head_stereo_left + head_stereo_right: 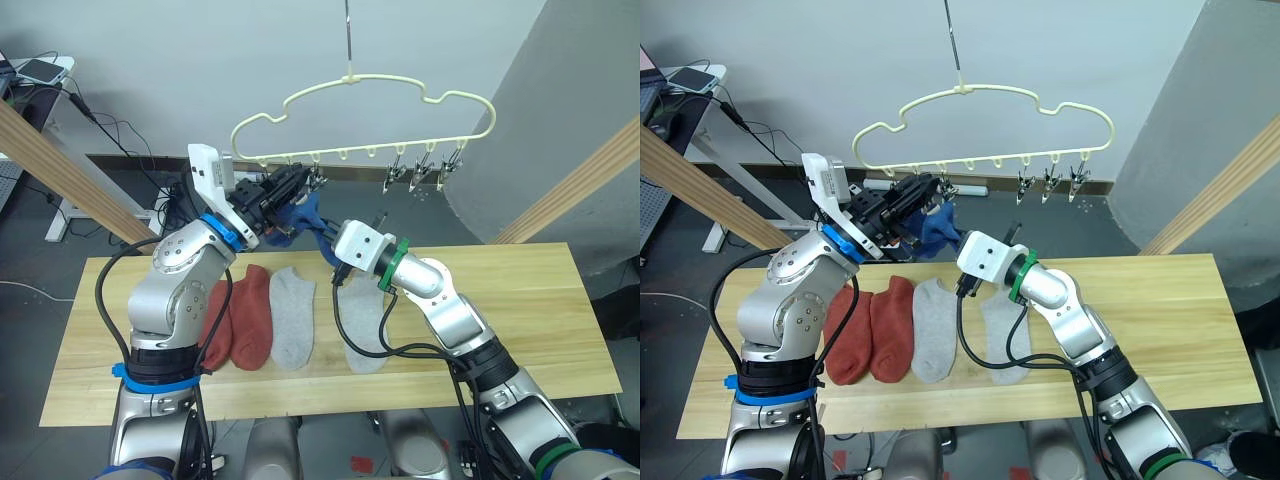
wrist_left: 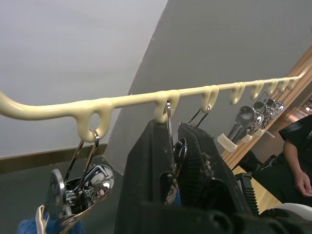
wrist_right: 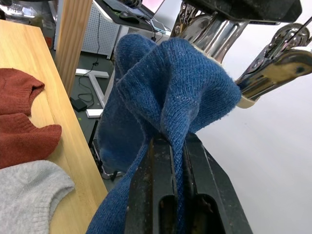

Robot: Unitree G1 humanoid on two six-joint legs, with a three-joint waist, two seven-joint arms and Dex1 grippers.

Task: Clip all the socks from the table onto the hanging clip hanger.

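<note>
The right gripper (image 3: 176, 146) pinches a blue sock (image 3: 165, 92) at centre frame, lifting it to a metal clip (image 2: 171, 151) squeezed by the left gripper (image 2: 173, 141) under the clip hanger (image 1: 370, 95). If the clip snaps shut before the knit enters, the sock could drop onto the table (image 1: 560, 300).

wooden poles (image 1: 70, 170) slant at both sides, black cables (image 1: 115, 130) trail over the dark floor, a phone (image 1: 40, 70) lies on a side desk

A robot lab or test room: bare grey walls, a white-legged side table (image 1: 62, 205) with trailing black cables (image 1: 110, 125) far left, and a pale plank desk (image 1: 540, 310).
</note>
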